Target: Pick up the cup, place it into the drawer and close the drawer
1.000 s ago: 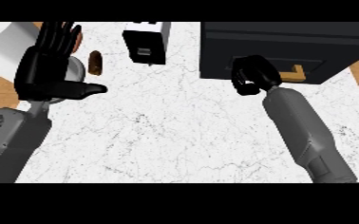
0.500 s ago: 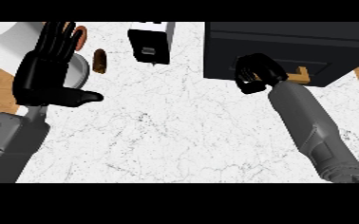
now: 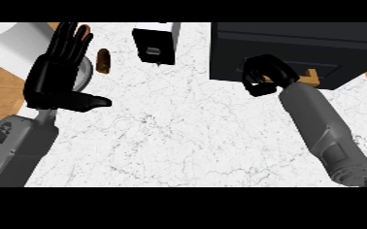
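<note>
On the white marble desk [image 3: 186, 140], the right hand [image 3: 264, 75] is clenched at the dark drawer [image 3: 287, 53] front; it does not wrap the cup. Push squarely inward. Left hand [image 3: 61, 75] rests released.

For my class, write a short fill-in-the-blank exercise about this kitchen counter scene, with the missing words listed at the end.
1. The right hand has its fingers ____ in front of the dark drawer unit.
2. The left hand rests at the view's left with its fingers ____.
3. The counter's top is white ____.
4. The small brown object lies between the left hand and the ____ box.

Missing words: curled; straight; marble; black
</note>
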